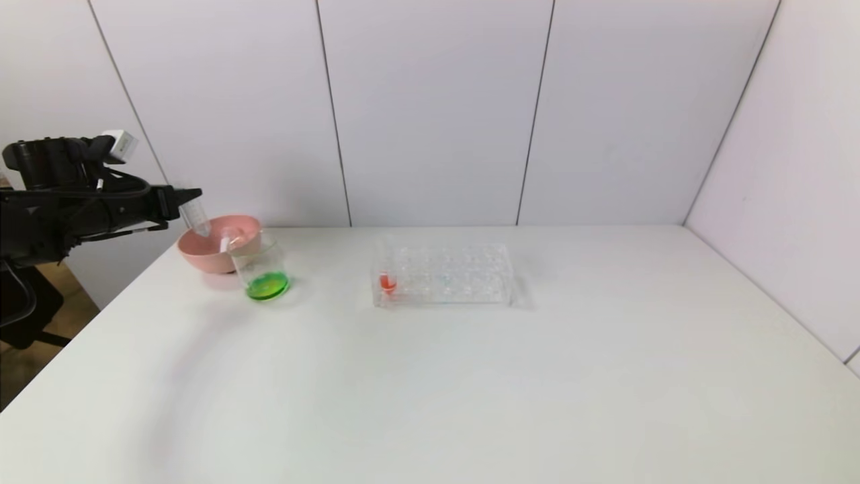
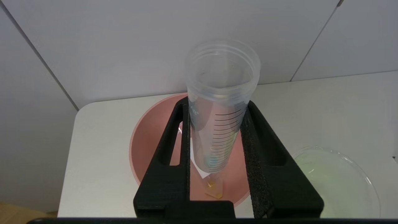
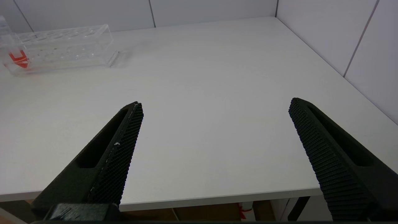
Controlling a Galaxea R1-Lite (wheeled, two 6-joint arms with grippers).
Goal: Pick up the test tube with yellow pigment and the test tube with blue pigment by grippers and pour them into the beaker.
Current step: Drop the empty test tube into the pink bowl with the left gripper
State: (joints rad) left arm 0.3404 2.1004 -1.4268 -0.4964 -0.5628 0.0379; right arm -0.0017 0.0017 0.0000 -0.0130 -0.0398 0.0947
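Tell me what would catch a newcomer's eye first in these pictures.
Probably the bright green liquid in the beaker, at the table's left rear beside the pink bowl. Next, the left gripper holds an emptied test tube above that bowl. A red-liquid tube stands alone in the clear rack mid-table.

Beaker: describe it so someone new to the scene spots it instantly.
On the white table, look to the robot's left, near the back wall, for the pink bowl. The beaker stands right beside it, toward the clear tube rack. It is the only clear glass vessel holding bright green liquid.
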